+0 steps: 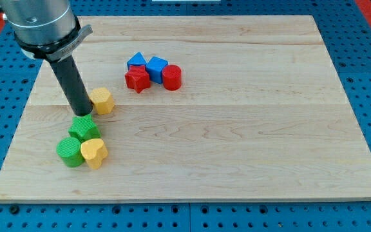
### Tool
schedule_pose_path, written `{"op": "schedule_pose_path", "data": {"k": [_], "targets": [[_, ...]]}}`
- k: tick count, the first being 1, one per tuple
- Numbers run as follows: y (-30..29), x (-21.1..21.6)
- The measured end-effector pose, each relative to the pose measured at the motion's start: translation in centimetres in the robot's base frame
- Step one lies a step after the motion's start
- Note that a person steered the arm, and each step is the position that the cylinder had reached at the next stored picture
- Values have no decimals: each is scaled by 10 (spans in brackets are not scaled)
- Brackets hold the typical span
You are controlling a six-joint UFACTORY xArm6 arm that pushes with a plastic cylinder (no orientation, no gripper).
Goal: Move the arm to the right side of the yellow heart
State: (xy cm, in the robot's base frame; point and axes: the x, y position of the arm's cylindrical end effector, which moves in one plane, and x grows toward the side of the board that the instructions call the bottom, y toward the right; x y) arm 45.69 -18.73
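The yellow heart [95, 152] lies near the view's lower left, touching a green cylinder [69, 151] on its left and a green star-shaped block [84, 127] above it. My tip [83, 113] stands above the green star, just left of a yellow hexagonal block [102, 101]. The tip is above and slightly left of the yellow heart, with the green star between them.
A cluster sits at the view's upper middle: a blue block [136, 62], a blue cube [156, 67], a red star [137, 79] and a red cylinder [171, 77]. The wooden board [250, 129] rests on a blue perforated table.
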Motion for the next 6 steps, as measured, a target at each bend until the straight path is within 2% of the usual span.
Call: {"op": "schedule_pose_path", "data": {"k": [2,3,5,6], "targets": [[-63,16],[-83,49],[-77,150],[-37,161]]}}
